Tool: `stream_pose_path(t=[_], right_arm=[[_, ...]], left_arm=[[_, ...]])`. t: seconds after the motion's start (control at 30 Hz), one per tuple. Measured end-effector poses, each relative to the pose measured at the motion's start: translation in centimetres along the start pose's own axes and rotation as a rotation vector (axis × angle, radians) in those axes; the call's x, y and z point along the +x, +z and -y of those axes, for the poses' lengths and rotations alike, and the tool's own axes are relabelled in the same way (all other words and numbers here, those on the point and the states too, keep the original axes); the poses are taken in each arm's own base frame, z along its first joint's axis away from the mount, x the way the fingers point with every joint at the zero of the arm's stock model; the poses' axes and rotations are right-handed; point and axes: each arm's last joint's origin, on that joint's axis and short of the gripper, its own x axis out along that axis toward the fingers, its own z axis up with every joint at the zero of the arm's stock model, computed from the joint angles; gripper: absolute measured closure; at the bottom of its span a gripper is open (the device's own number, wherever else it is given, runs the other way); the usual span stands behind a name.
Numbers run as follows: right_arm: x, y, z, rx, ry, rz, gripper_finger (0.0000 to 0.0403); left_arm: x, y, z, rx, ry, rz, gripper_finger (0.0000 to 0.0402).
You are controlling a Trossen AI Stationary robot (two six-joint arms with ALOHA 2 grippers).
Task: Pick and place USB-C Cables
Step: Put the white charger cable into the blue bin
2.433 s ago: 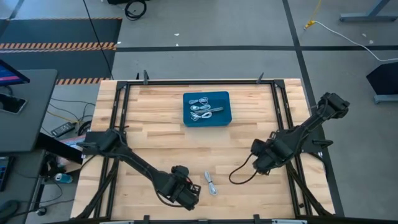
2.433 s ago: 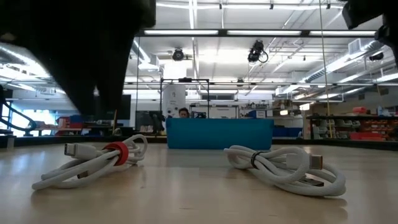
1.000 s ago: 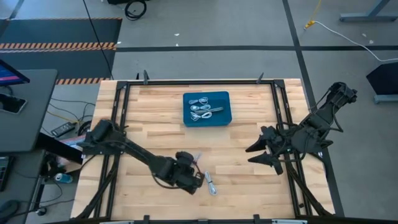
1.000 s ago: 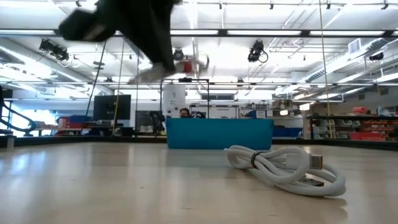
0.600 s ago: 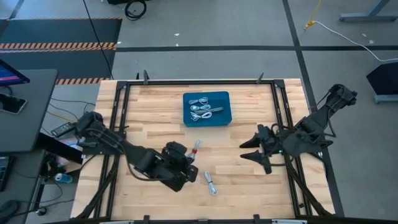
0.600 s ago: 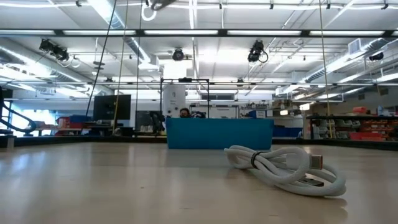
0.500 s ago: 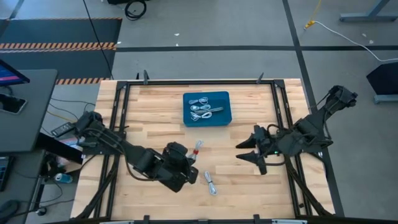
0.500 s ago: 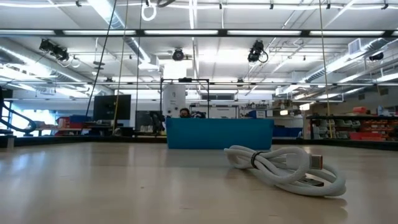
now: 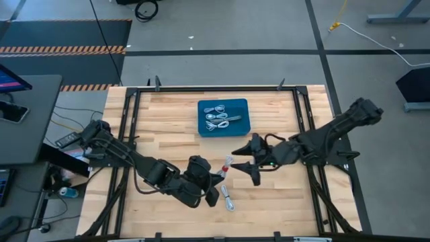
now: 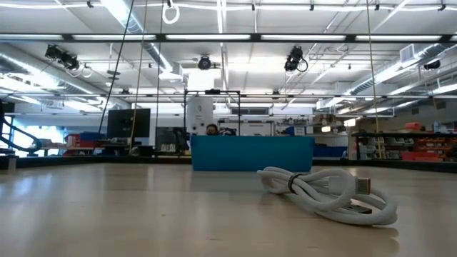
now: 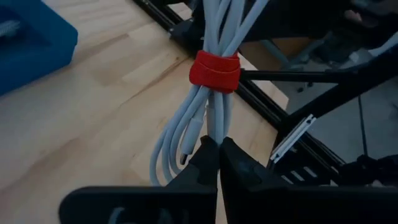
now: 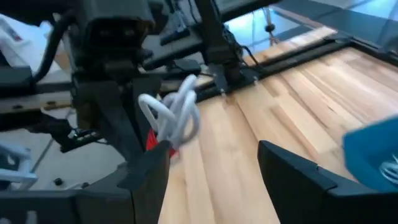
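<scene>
Wooden tabletop (image 9: 168, 128) under your arms carries a blue tray (image 9: 242, 128) toward its far edge, and one loose cable (image 9: 229, 199) near the front edge. Your left gripper (image 9: 220, 173) is clamped on the red-banded cable (image 9: 226, 165) above mid-table; your right gripper (image 9: 243, 161) faces it, fingers spread.

Cables (image 9: 220, 115) in tray (image 9: 242, 129) (table's rear)

A light butcher-block table (image 9: 168, 128) edged by a black metal frame (image 9: 215, 87) stands on a grey concrete floor (image 9: 222, 33) crossed by dark lines, with an orange-and-black hazard strip (image 9: 60, 49) at far left. Beyond the table, rows of ceiling strip lights (image 10: 214, 37) brighten a wide workshop with shelving (image 10: 407, 146) at right.
</scene>
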Motion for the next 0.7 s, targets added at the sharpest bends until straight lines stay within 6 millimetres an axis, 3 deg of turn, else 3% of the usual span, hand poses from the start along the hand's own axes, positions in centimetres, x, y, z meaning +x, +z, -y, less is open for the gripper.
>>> stream_pose_path(t=[0.2,0.7], right_arm=[[0.8,1.1,-1.0,0.003,0.145,0.114,0.0151],[3.5,-0.4,-0.5,-0.028,0.103,0.072,0.0153]], left_arm=[[0.1,0.0,-0.1,0.011,0.002,-0.009,0.0398],[0.0,0.6,0.8,0.024,-0.076,0.043,0.0398]])
